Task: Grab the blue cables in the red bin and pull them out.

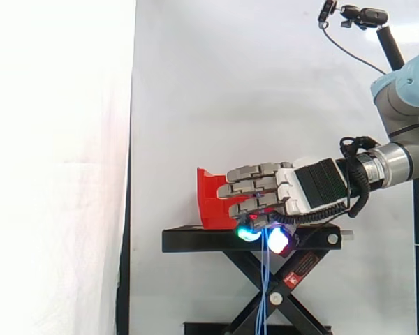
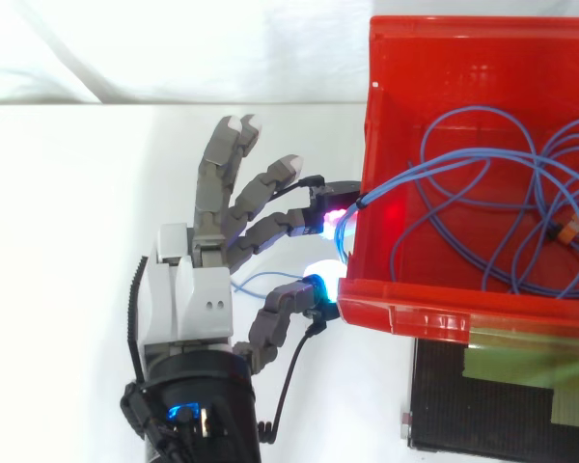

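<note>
Since the arm comes in from the right at about the height of the bin, the side view shows the hand [image 1: 265,195] lying level. Its fingers point left across the face of the red bin [image 1: 211,202], which stands on the black surface [image 1: 188,241], left of its middle. Two glowing fingertips [image 1: 248,234] sit close together, low at the level of the surface. From between them the blue cables [image 1: 265,293] hang straight down past the crossed legs of the stand. That slack drop suggests a length is already out of the bin and held only at the pinch. From above, the reason for the grip is plainer. The hand [image 2: 188,299] lies just outside the left wall of the red bin [image 2: 405,318], with its thumb and one finger curled toward each other to nip a strand. The other fingers spread loose and hold nothing. The strand crosses the wall's top rim right at the pinch, so the cable has to slide over that rim as it comes out. Most of the blue cables [image 2: 482,183] lie in loose overlapping loops on the bin's floor, with a small orange piece [image 2: 569,227] among them near the right wall. I judge the pull to be only partly done. The loops may snag on one another, or drag the bin toward the surface's edge.
</note>
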{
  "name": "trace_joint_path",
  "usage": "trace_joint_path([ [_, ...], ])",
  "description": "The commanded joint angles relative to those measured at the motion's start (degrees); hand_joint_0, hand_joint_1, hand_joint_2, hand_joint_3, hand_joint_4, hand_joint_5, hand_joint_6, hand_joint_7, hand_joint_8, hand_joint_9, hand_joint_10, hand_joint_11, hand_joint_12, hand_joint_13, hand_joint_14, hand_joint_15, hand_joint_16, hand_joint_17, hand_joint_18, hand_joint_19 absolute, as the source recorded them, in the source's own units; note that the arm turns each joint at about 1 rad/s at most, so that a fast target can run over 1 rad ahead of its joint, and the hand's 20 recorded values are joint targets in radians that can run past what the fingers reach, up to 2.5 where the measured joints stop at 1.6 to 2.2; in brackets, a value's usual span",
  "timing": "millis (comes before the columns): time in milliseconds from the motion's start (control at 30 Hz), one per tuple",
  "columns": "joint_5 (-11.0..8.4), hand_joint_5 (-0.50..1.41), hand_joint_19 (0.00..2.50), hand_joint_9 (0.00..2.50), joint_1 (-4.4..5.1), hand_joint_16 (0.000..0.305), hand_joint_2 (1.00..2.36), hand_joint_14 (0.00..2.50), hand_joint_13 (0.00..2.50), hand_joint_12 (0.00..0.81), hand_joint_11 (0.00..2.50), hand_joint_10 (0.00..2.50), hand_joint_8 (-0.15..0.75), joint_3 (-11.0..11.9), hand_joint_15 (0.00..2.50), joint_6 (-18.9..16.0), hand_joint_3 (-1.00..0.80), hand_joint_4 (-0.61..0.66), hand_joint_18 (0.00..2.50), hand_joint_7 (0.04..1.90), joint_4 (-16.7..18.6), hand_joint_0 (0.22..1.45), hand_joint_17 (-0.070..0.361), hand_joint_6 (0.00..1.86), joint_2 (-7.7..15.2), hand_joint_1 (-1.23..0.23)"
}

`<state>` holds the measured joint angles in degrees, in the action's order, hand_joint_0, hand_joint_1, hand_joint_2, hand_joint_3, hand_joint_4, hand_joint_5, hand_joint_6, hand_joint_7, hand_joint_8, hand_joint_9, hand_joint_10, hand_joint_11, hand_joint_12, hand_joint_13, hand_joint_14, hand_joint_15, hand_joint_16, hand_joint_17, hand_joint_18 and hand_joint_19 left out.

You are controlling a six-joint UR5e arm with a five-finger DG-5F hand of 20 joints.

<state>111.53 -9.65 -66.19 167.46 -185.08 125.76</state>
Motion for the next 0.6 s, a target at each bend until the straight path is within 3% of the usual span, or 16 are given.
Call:
trace_joint_path([
  [0, 0.0, 0.79, 0.35, 0.75, -0.02, 0.045, 1.0, 0.01, 0.36, 0.331, 0.29, 0.01, 0.302, -0.1, 0.32, 0.1, -1.0, 0.35, 0.15, 0.49, 0.2, 0.9, 0.102, 0.01, 0.0, -0.92],
  [267, 0.0, 0.78, 0.35, 0.74, -0.02, 0.045, 1.0, 0.01, 0.35, 0.332, 0.3, 0.01, 0.3, -0.2, 0.33, 0.1, -1.0, 0.34, 0.14, 0.49, 0.6, 0.9, 0.102, 0.01, 0.0, -0.93],
  [567, 0.0, 0.78, 0.36, 0.74, -0.02, 0.045, 1.0, 0.01, 0.35, 0.332, 0.29, 0.01, 0.298, -2.0, 0.32, 0.0, -1.0, 0.34, 0.14, 0.49, 3.1, 0.9, 0.102, 0.01, 0.0, -0.93],
])
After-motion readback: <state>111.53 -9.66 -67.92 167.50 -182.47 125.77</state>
